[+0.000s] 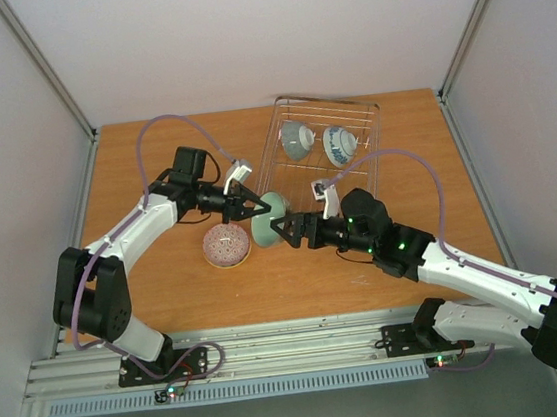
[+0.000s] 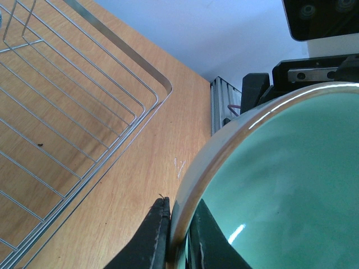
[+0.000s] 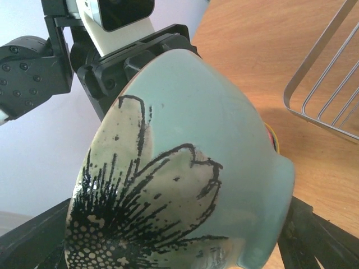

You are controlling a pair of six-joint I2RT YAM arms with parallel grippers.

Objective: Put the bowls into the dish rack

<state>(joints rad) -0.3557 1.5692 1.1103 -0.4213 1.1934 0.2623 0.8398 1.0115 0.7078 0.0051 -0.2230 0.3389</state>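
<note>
A pale green bowl (image 1: 268,220) with a black flower drawn on its outside (image 3: 185,168) hangs on its side above the table between both arms. My left gripper (image 1: 255,208) is shut on its rim (image 2: 224,145), one finger (image 2: 150,241) outside and one inside. My right gripper (image 1: 283,230) is open, with its jaws spread wide on either side of the bowl; I cannot tell whether they touch it. A pink-red patterned bowl (image 1: 226,246) sits on the table just left of them. The dish rack (image 1: 327,102) at the back holds a pale bowl (image 1: 297,139) and a blue-and-white bowl (image 1: 340,145).
The rack's near corner shows in the left wrist view (image 2: 129,56) and the right wrist view (image 3: 314,54). White walls and metal posts ring the wooden table (image 1: 154,172). A purple cable (image 1: 425,167) arcs over the rack's right side.
</note>
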